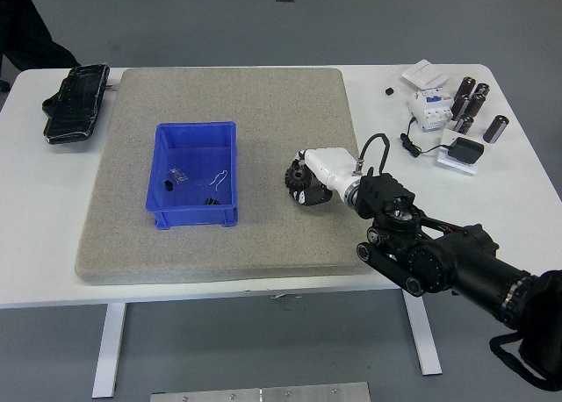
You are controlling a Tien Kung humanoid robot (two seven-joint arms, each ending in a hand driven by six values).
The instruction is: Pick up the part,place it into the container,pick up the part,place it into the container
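Note:
A black gear-shaped part (pixel 297 178) lies on the grey mat to the right of the blue container (pixel 194 208). My right hand (pixel 307 186), white with dark fingers, has its fingers curled around the gear, which still looks to be resting on the mat. The black right arm (pixel 439 257) comes in from the lower right corner. Inside the blue container lie a few small parts: a dark piece (pixel 169 184), a black piece (pixel 212 200) and a thin wire clip (pixel 219 177). My left arm is not visible.
A black case (pixel 75 102) lies at the table's far left. Black cylinders (pixel 470 104), a white box (pixel 430 106), a black adapter with cable (pixel 465 150) and a white card sit at the far right. A person's dark clothing (pixel 22 25) shows at the top left corner.

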